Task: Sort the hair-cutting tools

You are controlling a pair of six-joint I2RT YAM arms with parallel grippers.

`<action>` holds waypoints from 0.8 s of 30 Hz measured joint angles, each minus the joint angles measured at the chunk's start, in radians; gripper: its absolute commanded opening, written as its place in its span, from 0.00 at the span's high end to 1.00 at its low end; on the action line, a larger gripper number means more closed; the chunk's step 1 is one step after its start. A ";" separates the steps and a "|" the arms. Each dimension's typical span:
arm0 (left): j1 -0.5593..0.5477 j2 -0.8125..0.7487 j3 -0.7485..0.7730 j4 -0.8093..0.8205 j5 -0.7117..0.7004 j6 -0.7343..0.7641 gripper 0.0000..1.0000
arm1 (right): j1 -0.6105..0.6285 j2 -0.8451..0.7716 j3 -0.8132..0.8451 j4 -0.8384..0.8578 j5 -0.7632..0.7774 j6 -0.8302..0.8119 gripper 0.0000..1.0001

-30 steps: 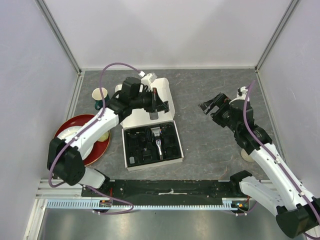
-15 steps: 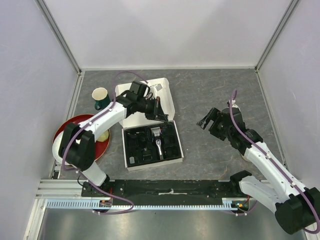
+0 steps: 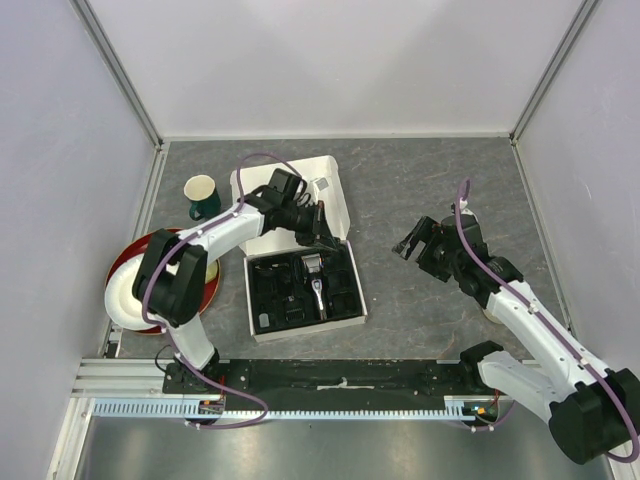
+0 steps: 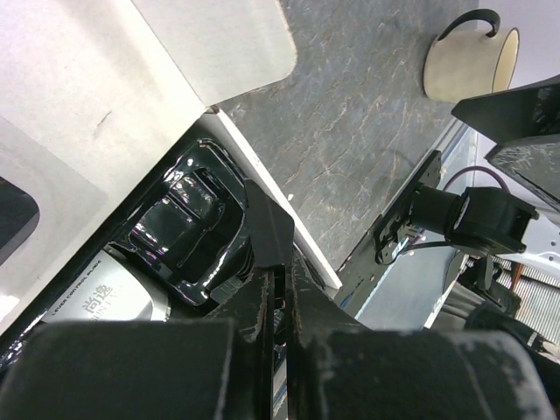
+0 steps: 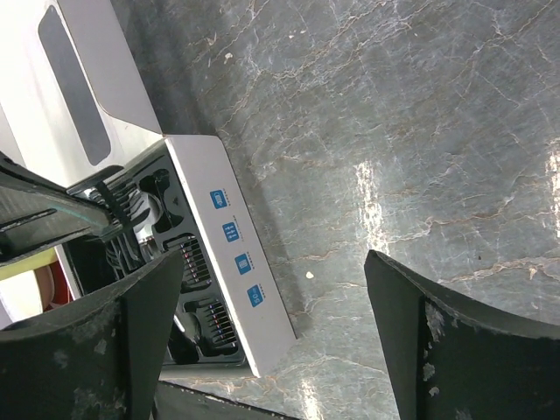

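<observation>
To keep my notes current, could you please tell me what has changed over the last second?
The left gripper, shut, moved down, from above the box lid to the far right corner of the box. The right gripper, open, drew back toward its base. The clipper, box and mug stayed put.

The table [image 3: 420,180] is bare from the right side of the white box [image 3: 310,328] across to the cream mug near the right wall. The right end effector [image 3: 413,240] hangs over that stretch with its jaws wide, and nothing stands between it and the box. The left end effector [image 3: 327,233], closed, sits at the box's far right corner. Its arm crosses the open lid [image 3: 335,195] and blocks that approach. On the left, a mug [image 3: 201,193] and a red plate [image 3: 128,255] crowd the table.
</observation>
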 measured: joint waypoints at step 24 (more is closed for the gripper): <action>0.000 0.048 -0.071 0.055 0.010 -0.052 0.98 | 0.000 0.020 -0.009 0.001 0.000 -0.002 0.09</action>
